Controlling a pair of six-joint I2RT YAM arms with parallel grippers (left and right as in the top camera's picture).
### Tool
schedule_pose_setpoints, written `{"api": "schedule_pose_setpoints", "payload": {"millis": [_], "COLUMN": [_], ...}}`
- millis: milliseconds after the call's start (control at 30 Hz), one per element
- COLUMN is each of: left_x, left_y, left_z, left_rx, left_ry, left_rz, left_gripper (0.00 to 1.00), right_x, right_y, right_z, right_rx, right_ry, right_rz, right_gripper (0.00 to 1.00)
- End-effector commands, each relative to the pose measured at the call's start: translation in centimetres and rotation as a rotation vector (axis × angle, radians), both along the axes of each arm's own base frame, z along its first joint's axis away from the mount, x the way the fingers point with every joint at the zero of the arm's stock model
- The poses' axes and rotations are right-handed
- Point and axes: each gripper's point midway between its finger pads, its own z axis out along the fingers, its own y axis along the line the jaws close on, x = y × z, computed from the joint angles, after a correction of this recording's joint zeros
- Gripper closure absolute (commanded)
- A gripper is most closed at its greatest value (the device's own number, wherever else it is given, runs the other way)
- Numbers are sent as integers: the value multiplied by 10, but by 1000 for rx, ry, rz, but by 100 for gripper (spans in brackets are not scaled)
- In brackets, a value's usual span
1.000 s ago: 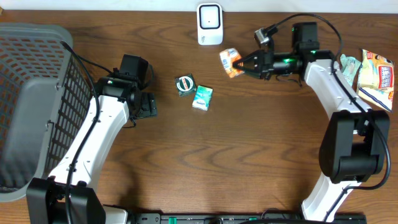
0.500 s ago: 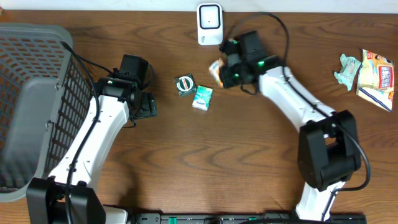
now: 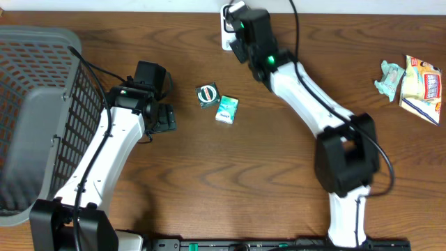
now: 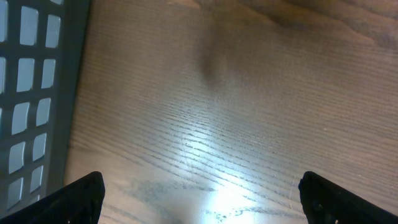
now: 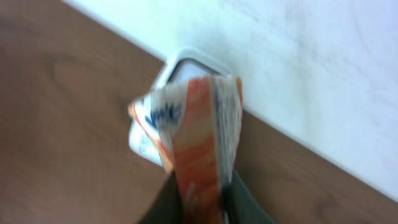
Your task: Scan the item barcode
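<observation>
Pressed nearly together, the right gripper (image 5: pixel 202 208) pinches an orange-and-white crinkled snack packet (image 5: pixel 199 137) by its lower end, the dark fingers flanking it on either side. The packet stands upright from the jaws, edge-on to the wrist camera, with blue lettering on its left face. The print is too blurred to read, and no barcode can be made out.

Directly behind the packet, at 12 o'clock from the claw, sits a white box-shaped scanner (image 5: pixel 189 62) with a rounded frame, set against a pale wall. The packet overlaps the scanner's face in the wrist view; whether the two touch cannot be told. From overhead, this arm reaches to the 12 o'clock edge of the brown wooden table (image 3: pixel 265 174) and hides most of the scanner.

Near the table's middle, at about 7 o'clock from the scanner, lie a small dark green pouch with a round logo (image 3: pixel 208 94) and, just beside it, a teal-and-white packet (image 3: pixel 226 109). At 3 o'clock on the table rest a pale green wrapper (image 3: pixel 390 78) and a yellow, red and white snack bag (image 3: pixel 421 87), side by side.

Over at 9 o'clock, the left gripper (image 4: pixel 214 199) hangs above bare wood with its jaws spread wide and nothing between them. A grey plastic mesh basket (image 3: pixel 42 104) stands near it at the table's 9 o'clock edge.
</observation>
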Motion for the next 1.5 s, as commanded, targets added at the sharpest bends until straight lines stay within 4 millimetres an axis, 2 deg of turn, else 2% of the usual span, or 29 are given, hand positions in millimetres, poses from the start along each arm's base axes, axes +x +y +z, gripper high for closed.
{"api": "schedule_pose_setpoints", "payload": {"millis": [0, 167, 300, 500, 800, 900, 967, 1067, 1167, 1233, 1333, 1467], "left_x": [0, 0, 0, 0, 0, 0, 0, 0, 0, 0, 0, 0], "left_y": [3, 3, 3, 3, 3, 3, 3, 3, 3, 3, 3, 3], "left_z": [5, 5, 5, 5, 5, 5, 5, 5, 5, 5, 5, 5], "left_rx": [5, 5, 5, 5, 5, 5, 5, 5, 5, 5, 5, 5], "left_ry": [-15, -15, -15, -15, -15, -15, -15, -15, -15, -15, -15, -15], "left_rz": [12, 12, 12, 12, 12, 12, 12, 12, 12, 12, 12, 12], "left_gripper": [2, 3, 2, 2, 2, 2, 2, 2, 2, 2, 3, 3], "right_x": [34, 69, 77, 81, 77, 76, 77, 78, 76, 72, 59, 31], "right_y": [-1, -5, -15, -19, -22, -21, -30, -56, -95, -126, -180, -258], "right_z": [8, -15, -29, -25, -30, -22, -8, 20, 45, 51, 42, 6], "right_rx": [-60, -152, -239, -257, -293, -233, -183, -119, -75, -61, -44, -37], "right_ry": [-36, -39, -46, -71, -47, -49, -59, -75, -69, -38, 60, 246], "right_rz": [12, 7, -4, -9, -10, -45, -87, -158, -241, -300, -412, -586], "right_gripper": [99, 99, 99, 99, 99, 99, 99, 99, 99, 99, 99, 99]}}
